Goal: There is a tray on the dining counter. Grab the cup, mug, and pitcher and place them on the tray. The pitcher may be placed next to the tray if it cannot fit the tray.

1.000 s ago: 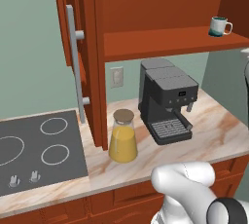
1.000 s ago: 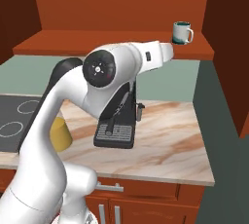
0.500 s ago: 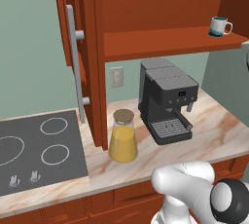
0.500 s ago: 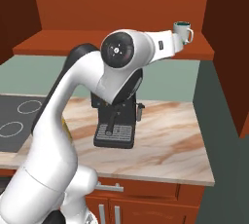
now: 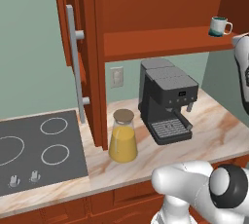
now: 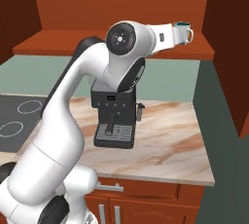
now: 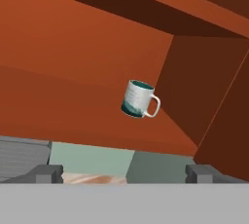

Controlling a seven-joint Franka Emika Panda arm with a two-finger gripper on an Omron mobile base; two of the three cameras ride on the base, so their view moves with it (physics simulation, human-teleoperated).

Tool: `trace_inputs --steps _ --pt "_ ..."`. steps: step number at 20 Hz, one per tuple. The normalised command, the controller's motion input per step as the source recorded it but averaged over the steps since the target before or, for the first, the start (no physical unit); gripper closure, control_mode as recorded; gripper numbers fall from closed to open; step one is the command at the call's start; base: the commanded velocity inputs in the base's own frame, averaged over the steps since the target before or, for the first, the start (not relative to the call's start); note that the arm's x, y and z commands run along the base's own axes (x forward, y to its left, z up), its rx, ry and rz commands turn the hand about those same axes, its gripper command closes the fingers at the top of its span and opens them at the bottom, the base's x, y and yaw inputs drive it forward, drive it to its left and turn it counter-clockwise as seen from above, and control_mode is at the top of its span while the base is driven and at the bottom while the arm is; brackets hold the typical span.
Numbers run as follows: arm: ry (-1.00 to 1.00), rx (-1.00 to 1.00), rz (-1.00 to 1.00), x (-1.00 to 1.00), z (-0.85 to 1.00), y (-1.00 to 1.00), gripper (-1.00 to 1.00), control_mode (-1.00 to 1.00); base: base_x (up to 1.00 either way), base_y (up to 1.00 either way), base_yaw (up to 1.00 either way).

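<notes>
Hand view has the small white mug with a dark teal band, teal inside and white loop handle (image 7: 139, 99) standing upright on the red-brown wooden cabinet shelf (image 7: 73, 111), handle toward the shelf's side wall; the pincer (image 7: 124, 173) is spread wide with nothing between its dark tips, well short of the mug. Left base view shows the clear glass pitcher with brown cork lid and orange-yellow liquid (image 5: 123, 137) on the marbled desk (image 5: 219, 135), between the open cabinet door (image 5: 80, 57) and the black coffee machine (image 5: 167, 100)
</notes>
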Motion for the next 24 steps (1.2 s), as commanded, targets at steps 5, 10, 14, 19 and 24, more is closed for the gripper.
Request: trace_inputs --steps 5,10,14,19,24 --pt "0.00 0.00 -0.02 0.42 0.00 0.00 -1.00 -1.00 0.00 0.00 0.00" --pt "0.01 0.02 0.00 0.32 0.00 0.00 -1.00 -1.00 0.00 0.00 0.00" --pt "0.07 0.05 0.00 0.17 0.00 -0.02 -1.00 -1.00 0.00 0.00 0.00" --pt "0.09 0.06 0.00 0.04 0.01 -0.17 -1.00 -1.00 0.00 0.00 0.00" --pt "0.05 0.06 0.00 0.21 0.11 -0.14 -1.00 -1.00 0.00 0.00 0.00"
